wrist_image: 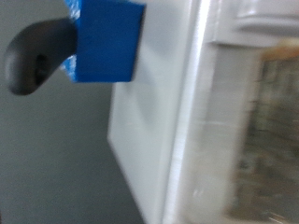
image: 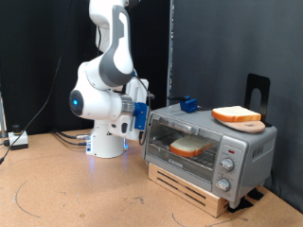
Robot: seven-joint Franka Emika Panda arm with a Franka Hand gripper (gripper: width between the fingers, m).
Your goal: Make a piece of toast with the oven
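Note:
The silver-grey oven (image: 204, 149) stands on a wooden crate at the exterior view's right, with its glass door shut. One piece of toast (image: 189, 147) lies inside on the rack, seen through the glass. A second, like slice (image: 237, 115) lies on a round wooden board on the oven's top. My gripper (image: 140, 113), with a blue mount, hangs close beside the oven's left end at the height of the door's top. It holds nothing that I can see. The wrist view is blurred and shows the oven's pale wall (wrist_image: 154, 131) and door glass (wrist_image: 273, 131); no fingers show clearly there.
A small blue and black object (image: 187, 102) sits on the oven's top near the back; a blue block with a black rounded part (wrist_image: 105, 42) shows in the wrist view. A black stand (image: 258, 90) rises behind the oven. Cables (image: 14, 140) lie at the table's left.

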